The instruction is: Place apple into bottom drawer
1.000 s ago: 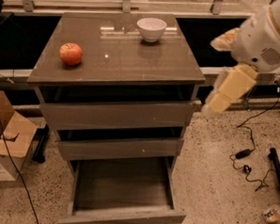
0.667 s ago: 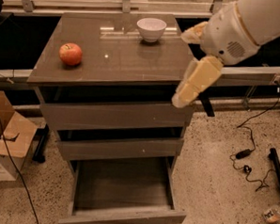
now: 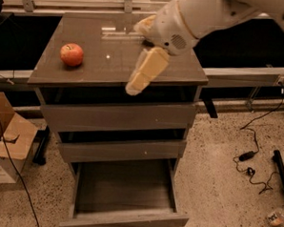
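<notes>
The apple [image 3: 71, 54], red-orange, sits on the left part of the cabinet top [image 3: 101, 68]. The bottom drawer [image 3: 123, 220] is pulled out and its shallow box shows nothing inside. My gripper [image 3: 136, 58] hangs over the middle of the cabinet top, to the right of the apple and apart from it. Its two cream fingers [image 3: 145, 71] are spread and hold nothing. The white arm reaches in from the upper right and hides the back right of the top.
The two upper drawers [image 3: 118, 116] are pushed in. A cardboard box [image 3: 7, 142] stands on the floor at the left. Cables [image 3: 251, 162], a black bar [image 3: 282, 173] and a small bottle [image 3: 276, 217] lie on the floor at the right.
My arm has swung left from beside the cabinet to over its top, closer to the apple. It now hides the white bowl. The apple and drawers have not moved.
</notes>
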Controlling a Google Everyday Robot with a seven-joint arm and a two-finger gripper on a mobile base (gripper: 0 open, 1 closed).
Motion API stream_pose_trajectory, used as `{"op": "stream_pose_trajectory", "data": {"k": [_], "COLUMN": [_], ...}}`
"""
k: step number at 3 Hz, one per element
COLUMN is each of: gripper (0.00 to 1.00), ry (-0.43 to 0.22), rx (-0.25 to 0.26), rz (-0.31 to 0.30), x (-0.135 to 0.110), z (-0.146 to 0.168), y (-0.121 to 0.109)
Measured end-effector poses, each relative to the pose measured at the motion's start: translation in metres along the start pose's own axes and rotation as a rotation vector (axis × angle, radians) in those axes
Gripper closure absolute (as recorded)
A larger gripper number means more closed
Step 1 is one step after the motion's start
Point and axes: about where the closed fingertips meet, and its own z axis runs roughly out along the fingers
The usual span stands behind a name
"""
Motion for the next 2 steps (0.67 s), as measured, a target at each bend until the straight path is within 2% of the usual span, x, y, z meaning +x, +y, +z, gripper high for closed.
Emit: {"op": "stream_pose_trajectory", "data": {"k": [1, 2], "gripper": [0.00, 0.00], "ry": [-0.018, -0.027], "rx": [-0.039, -0.049], "rz": [-0.022, -0.032], "x": [-0.0141, -0.0206], "z": [0.0395, 0.0478], "y": [-0.0226, -0.0249]}}
